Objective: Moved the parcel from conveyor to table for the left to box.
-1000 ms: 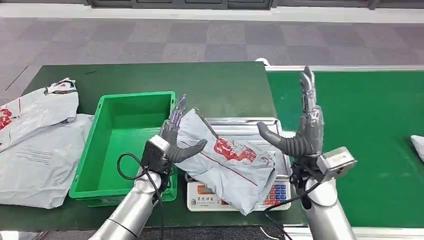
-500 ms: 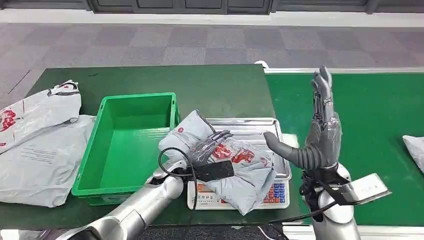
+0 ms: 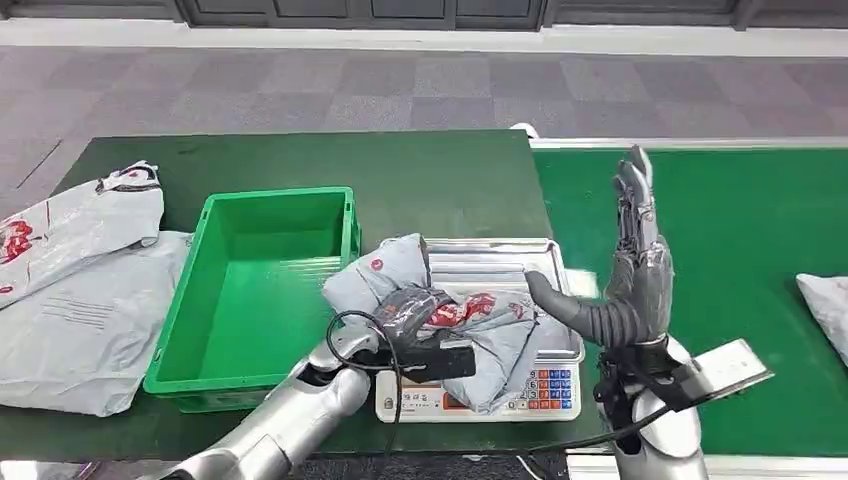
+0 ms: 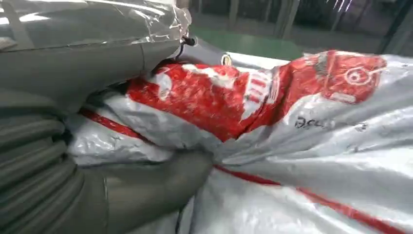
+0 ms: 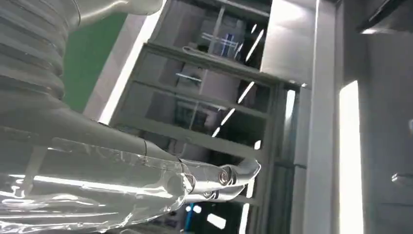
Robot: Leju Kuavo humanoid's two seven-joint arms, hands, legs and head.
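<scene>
Since a second ago, swung down from upright beside the parcel point(image 3: 455, 320) to lie across it: left robot hand point(image 3: 412, 308), fingers now clenched into the crumpled grey-and-red plastic, thumb pressed against it in the left wrist view. Parcel resting on the steel pan of a scale point(image 3: 500, 395) at the front edge of the dark green surface point(image 3: 440, 180). Just right of it, right robot hand point(image 3: 628, 285) raised upright, released, fingers spread, grasping nothing. Left of the scale, a green crate point(image 3: 250, 290); beyond, grey mailers point(image 3: 75, 290). Farther right, green conveyor point(image 3: 740, 230) carrying another bag point(image 3: 825, 305).
</scene>
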